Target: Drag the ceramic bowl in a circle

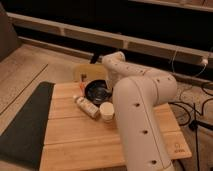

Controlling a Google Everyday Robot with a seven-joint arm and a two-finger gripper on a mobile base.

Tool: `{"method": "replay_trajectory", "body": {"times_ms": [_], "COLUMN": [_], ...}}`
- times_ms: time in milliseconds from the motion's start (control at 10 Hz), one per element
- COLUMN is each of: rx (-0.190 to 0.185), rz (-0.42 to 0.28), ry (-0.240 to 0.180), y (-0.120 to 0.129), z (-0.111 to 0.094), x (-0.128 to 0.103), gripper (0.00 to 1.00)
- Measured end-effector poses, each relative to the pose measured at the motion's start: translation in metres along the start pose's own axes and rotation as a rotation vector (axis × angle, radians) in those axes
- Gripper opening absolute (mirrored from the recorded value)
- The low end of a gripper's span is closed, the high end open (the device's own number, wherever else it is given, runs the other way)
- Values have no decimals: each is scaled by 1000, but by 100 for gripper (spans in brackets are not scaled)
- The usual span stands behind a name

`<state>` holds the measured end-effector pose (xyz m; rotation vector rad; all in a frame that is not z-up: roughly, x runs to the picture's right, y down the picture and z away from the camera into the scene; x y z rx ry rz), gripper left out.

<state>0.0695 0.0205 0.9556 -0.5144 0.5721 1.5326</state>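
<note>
The ceramic bowl [96, 92] is round, glossy black and shallow. It sits on the far middle part of the wooden table [75, 142]. My white arm [142, 115] rises from the front right and bends down over the bowl's right rim. The gripper [106, 83] is at the bowl's far right edge, mostly hidden by the arm's wrist.
A small white paper cup [106, 111] stands just in front of the bowl. A small bottle [87, 106] lies on its side to the cup's left. A yellow object [88, 73] sits behind the bowl. A dark mat [25, 122] lies left of the table. Cables run at the right.
</note>
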Motion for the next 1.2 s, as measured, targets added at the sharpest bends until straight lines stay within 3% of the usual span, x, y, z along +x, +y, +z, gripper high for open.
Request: {"method": "replay_trajectory", "body": {"times_ms": [200, 500, 600, 900, 1200], "rx": [8, -26, -35, -51, -45], "rz": [29, 49, 49, 34, 3], "ry": [-16, -5, -3, -16, -89], "y": [-15, -12, -10, -6, -8], "z": [-2, 12, 14, 6, -37], "x": [0, 3, 4, 2, -3], "gripper": [35, 70, 77, 80, 80]}}
